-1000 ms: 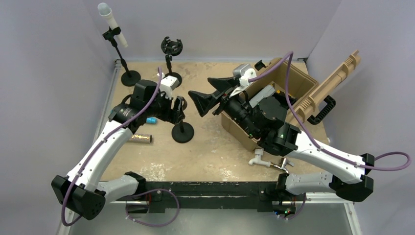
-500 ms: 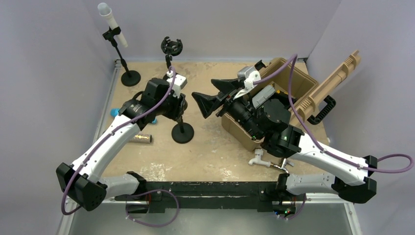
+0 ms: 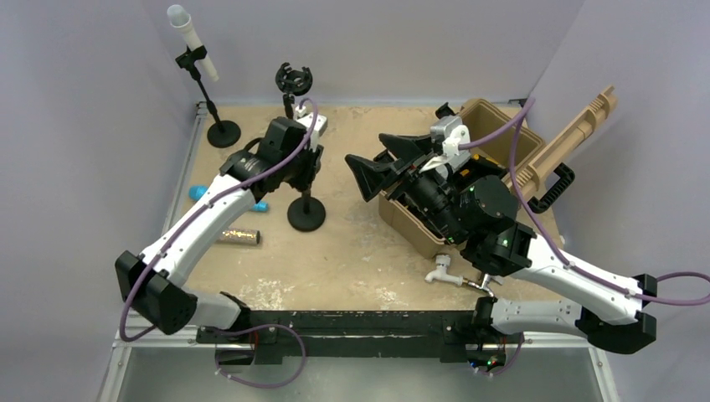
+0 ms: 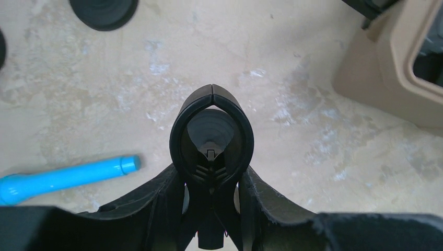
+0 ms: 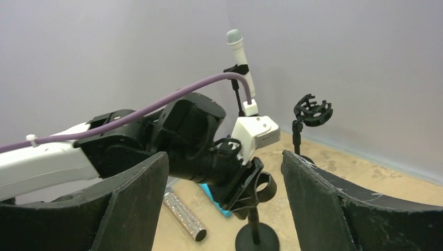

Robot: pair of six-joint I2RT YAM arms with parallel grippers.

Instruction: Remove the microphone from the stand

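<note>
A tabletop (image 3: pixel 360 251) with two robot arms. The left gripper (image 4: pixel 211 175) is pinched on an empty black clip (image 4: pixel 211 95). Its fingers (image 4: pixel 172 183) press against both sides of the clip's neck, near the middle of the table. The clip tops a short stand (image 3: pixel 306 215).

The right gripper (image 3: pixel 368 163) hangs in the air with its jaws spread wide, holding nothing, beside the tan case (image 3: pixel 402 222) at the table's right edge.

The white microphone (image 3: pixel 191 38) sits tilted in a taller stand (image 3: pixel 223 134) at the far left corner, well apart from both grippers.
</note>
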